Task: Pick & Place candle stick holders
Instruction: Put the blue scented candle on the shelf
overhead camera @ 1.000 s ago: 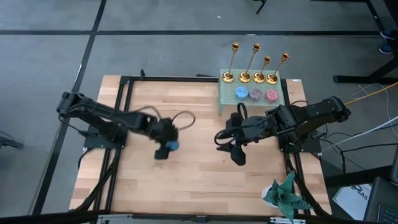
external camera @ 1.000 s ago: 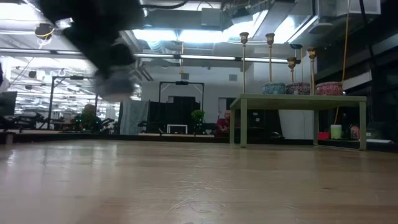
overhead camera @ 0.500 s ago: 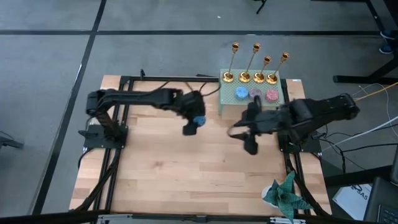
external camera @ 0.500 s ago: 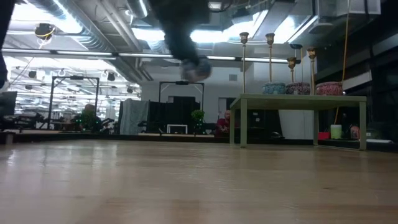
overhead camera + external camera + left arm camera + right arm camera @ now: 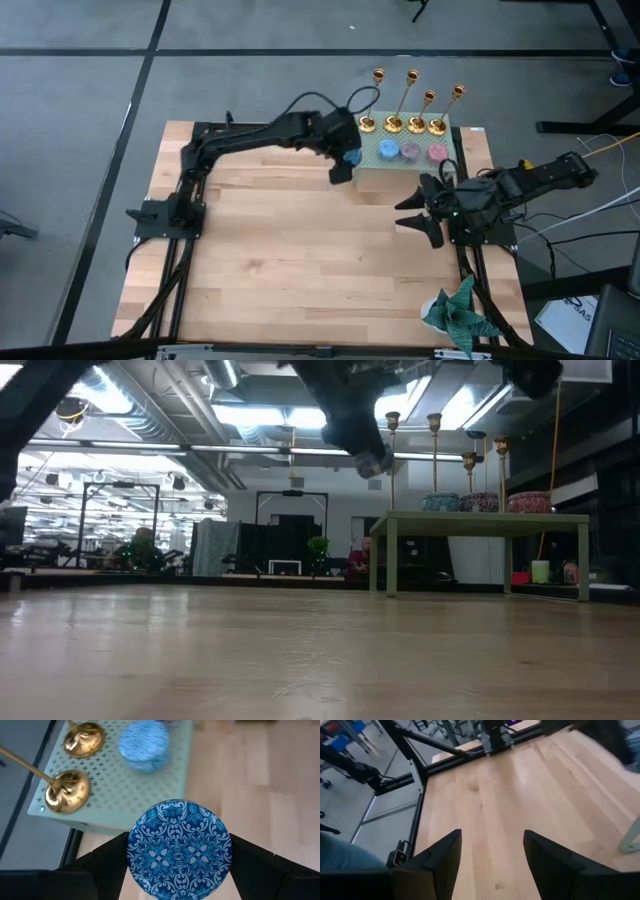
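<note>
High view: left end effector [image 5: 345,165] nears the gold holders [image 5: 412,100], pinching a blue patterned disc [image 5: 179,849].
Right end effector [image 5: 425,212] waits spread; next, the left will likely set the disc down.

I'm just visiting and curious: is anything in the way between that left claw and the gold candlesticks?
No. The left gripper is shut on a blue patterned lid, so it is not free. A blue candle sits on the green stand beside the candlesticks, which stand along the far edge.
</note>
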Robot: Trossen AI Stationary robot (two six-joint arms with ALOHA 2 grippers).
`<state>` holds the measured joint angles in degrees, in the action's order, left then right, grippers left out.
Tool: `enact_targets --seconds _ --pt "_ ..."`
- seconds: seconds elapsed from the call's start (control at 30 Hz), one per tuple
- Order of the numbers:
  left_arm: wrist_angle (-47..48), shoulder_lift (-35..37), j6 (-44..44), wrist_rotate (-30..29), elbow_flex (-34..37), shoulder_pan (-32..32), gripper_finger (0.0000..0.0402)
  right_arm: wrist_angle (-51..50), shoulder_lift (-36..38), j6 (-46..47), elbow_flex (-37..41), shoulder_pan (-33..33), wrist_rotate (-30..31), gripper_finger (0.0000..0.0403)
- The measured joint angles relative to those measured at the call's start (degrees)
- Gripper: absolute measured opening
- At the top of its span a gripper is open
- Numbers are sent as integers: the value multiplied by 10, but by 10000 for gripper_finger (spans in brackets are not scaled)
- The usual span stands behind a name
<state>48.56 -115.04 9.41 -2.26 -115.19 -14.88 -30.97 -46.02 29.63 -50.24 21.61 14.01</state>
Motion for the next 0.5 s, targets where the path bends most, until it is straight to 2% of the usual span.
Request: enact_targets --seconds 0.17,0.33,0.5 --pt "59 -82 -11 0 -111 -21 287 18 74 1 71 -1 -1 218" --pt "95 -143 -4 2 -198 -31 287 22 119 -1 85 -1 -1 218" --pt "81 -153 -12 8 -192 -40 287 22 147 -40 85 -1 -1 218"
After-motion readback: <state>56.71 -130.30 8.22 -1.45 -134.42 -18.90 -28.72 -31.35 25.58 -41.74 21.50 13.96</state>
